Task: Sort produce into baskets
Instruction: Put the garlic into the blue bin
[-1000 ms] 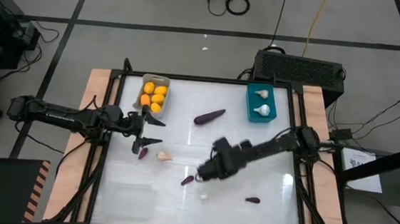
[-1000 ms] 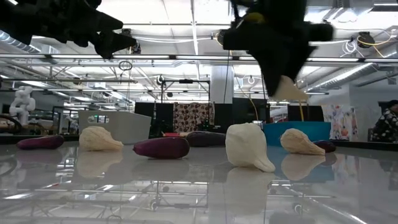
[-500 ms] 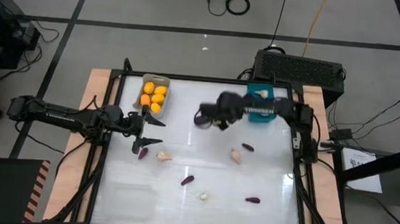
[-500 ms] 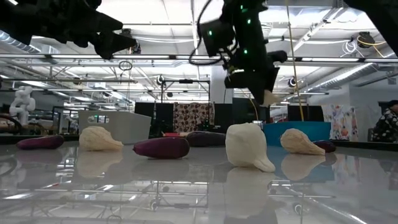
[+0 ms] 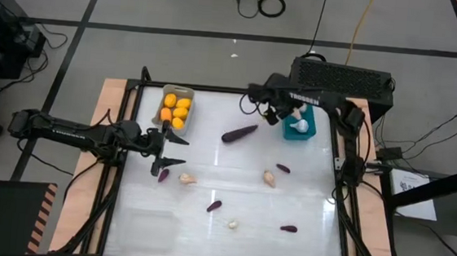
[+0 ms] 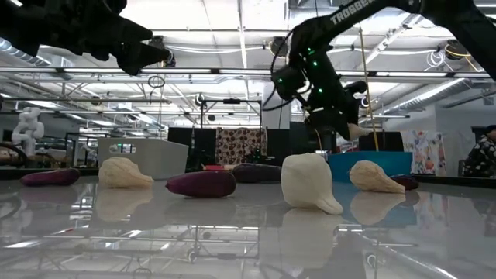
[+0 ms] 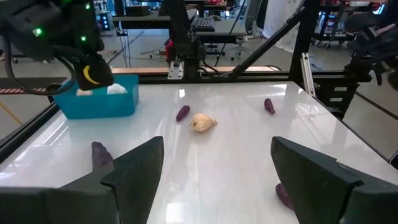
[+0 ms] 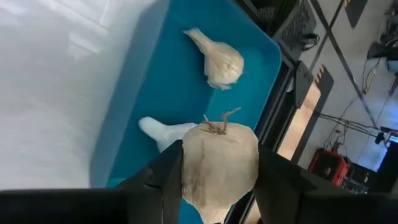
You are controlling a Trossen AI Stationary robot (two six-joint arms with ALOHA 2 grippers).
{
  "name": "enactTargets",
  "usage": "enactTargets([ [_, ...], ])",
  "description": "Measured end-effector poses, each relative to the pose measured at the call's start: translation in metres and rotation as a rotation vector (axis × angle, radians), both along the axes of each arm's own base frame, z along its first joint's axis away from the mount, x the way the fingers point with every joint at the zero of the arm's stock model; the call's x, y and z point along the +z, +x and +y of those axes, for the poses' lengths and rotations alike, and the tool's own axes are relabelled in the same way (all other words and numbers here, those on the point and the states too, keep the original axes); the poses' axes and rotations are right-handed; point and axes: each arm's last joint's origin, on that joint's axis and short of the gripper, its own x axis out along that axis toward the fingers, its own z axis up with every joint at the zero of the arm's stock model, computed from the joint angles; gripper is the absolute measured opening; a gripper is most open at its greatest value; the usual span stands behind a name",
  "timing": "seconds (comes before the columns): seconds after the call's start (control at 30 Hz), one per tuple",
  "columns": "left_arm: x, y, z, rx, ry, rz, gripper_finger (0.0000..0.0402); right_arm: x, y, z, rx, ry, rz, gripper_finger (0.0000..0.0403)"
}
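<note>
Right gripper (image 5: pixel 288 114) w/ garlic bulb (image 8: pixel 219 163) swung over to teal bin (image 5: pixel 303 132), jaws clamped on it, root end toward cam. Left gripper (image 5: pixel 174 141) jaws spread wide, nr grey bin (image 5: pixel 158 114).

The right arm reaches across the far edge of the counter, its right gripper (image 8: pixel 219 163) raised with jaws clamped on a garlic bulb (image 8: pixel 219 158). The left arm is held up at the left, left gripper (image 5: pixel 172 140) jaws spread wide.

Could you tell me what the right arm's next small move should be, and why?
Probably open the jaws. The right gripper holds a garlic bulb directly over the teal bin, where two bulbs already lie, so releasing should drop it in with its kind.
</note>
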Motion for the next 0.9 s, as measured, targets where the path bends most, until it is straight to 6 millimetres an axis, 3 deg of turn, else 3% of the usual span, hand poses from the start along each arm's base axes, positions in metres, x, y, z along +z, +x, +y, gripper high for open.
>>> enactTargets([
  [0.17, 0.0, 0.0, 0.0, -0.002, 0.014, -0.001, 0.0304, -0.007, -0.009, -0.008, -0.02, 0.023, 0.028, 0.017],
  [0.53, 0.001, 0.0, 0.0, -0.002, 0.022, -0.007, 0.0304, -0.009, -0.016, -0.009, -0.018, 0.045, 0.047, 0.0261],
  [0.77, 0.004, 0.0, 0.0, 0.004, 0.028, -0.039, 0.0304, 0.027, -0.023, 0.01, -0.028, 0.048, -0.1, 0.0276],
  [0.9, 0.006, 0.001, 0.0, 0.005, 0.027, -0.06, 0.0304, 0.056, -0.025, 0.035, -0.044, -0.018, -0.224, 0.0276],
])
